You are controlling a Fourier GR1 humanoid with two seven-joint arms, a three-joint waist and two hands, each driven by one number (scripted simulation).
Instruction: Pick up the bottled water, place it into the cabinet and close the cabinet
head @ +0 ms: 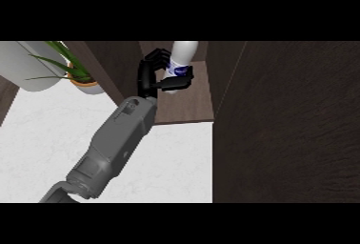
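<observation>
Holding the bottle [180,59] inside the cabinet [186,102], the one hand [156,71] I can see has its fingers curled round the bottle's left side and its thumb pressed across the blue label from below. Which arm this is I cannot settle from the head view alone; it enters from the lower left, so I take it as my left, and my other hand does not show. The bottle sits in the open compartment, its long axis running up the view toward the back of the cabinet, white upper part beyond the fingers. Whether its base already rests on the shelf I cannot tell, since the hand covers it. The relation that matters next: the bottle lies just ahead and to the right of the palm, so letting go means opening the fingers leftward and drawing the forearm [116,143] back down the view along its own line. Room is narrow. A dark upright wall stands close on the left of the hand, and the broad dark panel [288,124] on the right, which I judge to be the open door, runs alongside the shelf's edge. The counter [175,162] below is open for retreat. A plant [74,69] stands well left, beside a grey cylinder [32,64].
</observation>
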